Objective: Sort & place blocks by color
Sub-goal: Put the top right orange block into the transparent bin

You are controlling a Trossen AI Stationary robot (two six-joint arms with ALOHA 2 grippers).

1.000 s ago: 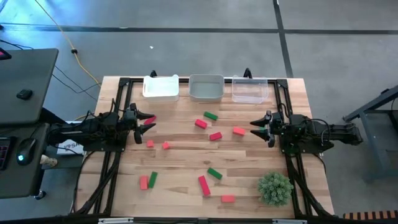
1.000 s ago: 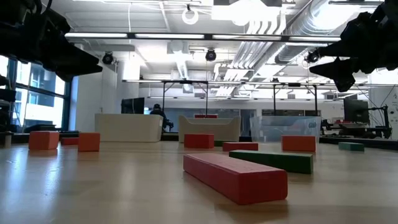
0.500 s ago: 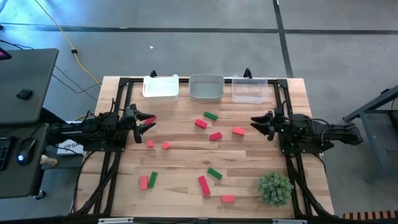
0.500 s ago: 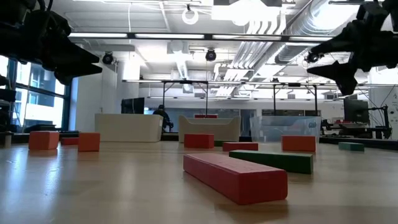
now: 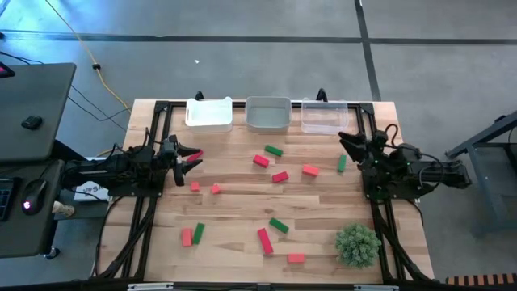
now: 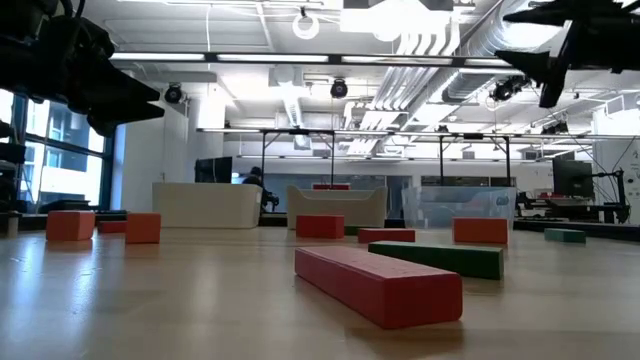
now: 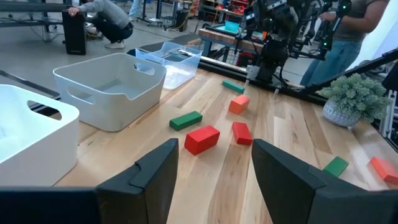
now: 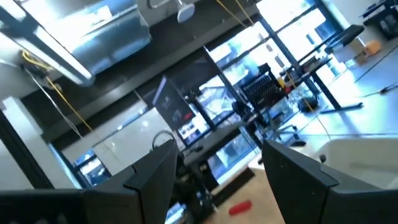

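Table (image 5: 242,218), high view: three bins (image 5: 267,114) at 12 o'clock; scattered red, coral and green blocks (image 5: 271,177) centre; plant (image 5: 357,244) at 5 o'clock.

My overhead camera looks straight down on the table (image 5: 242,242); my low one sits at tabletop level, sharing the blocks (image 5: 265,241).

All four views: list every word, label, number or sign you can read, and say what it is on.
None can be read.
White label beside the left arm's base, high view: dark print, too small to make out.
Blocks, three bins, plant pot and wooden table: no writing visible.
Room screens in the right wrist view: too blurred.
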